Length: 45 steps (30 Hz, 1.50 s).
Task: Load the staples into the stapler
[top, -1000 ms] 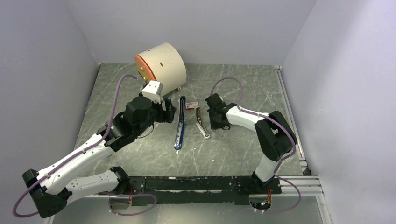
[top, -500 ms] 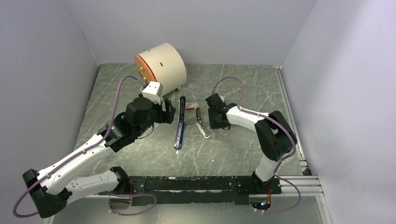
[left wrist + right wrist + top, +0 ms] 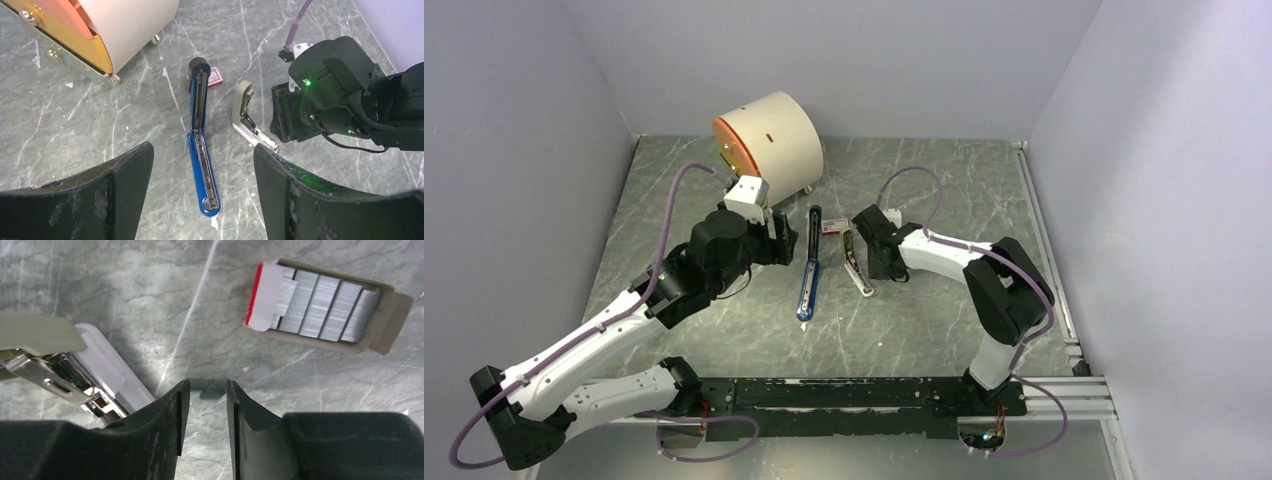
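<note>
Surface (image 3: 924,310): grey-green marbled.
Drum (image 3: 774,135): cream, orange face, at the far left; unmoved.
Left hand (image 3: 202,149): released, fingers spread wide, hovering just left of the stapler; barely shifted since a second ago.
Right hand (image 3: 207,385): barely moved, just right of the grey stapler; fingers slightly parted with a narrow gap, grasping nothing.
Stapler (image 3: 809,275): blue, folded open and lying flat between the two hands, silver channel exposed; unmoved.
Grey stapler (image 3: 250,130): hinged open, just right of the blue one.
Box (image 3: 395,302): tan, red flap open, between the staplers' far ends.
Staples (image 3: 327,307): silvery strips side by side inside the box.
</note>
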### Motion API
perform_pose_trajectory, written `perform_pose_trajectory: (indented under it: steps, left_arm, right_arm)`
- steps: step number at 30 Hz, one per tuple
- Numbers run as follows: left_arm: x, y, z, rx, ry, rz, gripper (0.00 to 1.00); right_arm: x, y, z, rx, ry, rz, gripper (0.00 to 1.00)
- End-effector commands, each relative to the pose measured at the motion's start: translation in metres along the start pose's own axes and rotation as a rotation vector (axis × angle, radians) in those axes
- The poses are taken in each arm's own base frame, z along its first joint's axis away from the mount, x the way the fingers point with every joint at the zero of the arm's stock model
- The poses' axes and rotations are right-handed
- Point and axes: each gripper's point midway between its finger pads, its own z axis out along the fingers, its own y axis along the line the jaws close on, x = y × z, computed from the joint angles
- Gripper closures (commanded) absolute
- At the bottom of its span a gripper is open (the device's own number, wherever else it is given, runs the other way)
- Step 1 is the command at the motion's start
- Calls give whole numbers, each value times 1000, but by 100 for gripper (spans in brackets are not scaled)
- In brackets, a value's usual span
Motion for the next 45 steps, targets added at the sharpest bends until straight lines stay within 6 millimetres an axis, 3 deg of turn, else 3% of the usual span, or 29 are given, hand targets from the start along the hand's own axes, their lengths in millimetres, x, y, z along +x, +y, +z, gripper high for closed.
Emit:
perform_pose_trajectory:
  steps: [1, 9, 14, 19, 27, 33, 45]
  left_arm:
    - [-8, 3, -2, -15, -39, -19, 22]
    - [-7, 4, -2, -17, -35, -15, 22]
    - [-5, 4, 0, -20, -28, -11, 22]
    - [-4, 5, 0, -27, -22, -7, 22]
    - [-3, 3, 2, -24, -15, -4, 22]
    - [-3, 4, 2, -28, -14, -5, 22]
    - [-2, 6, 2, -38, -14, -4, 22]
  right_arm:
    - [48, -17, 10, 110, 157, -9, 66]
    - [53, -28, 9, 165, 160, -19, 67]
    - [51, -19, 6, 76, 153, -98, 69]
    - [51, -28, 5, 34, 195, -189, 71]
    - [55, -44, -2, 58, 223, -180, 55]
    - [58, -33, 2, -4, 226, -165, 60]
    - [37, -15, 8, -62, 174, -185, 61]
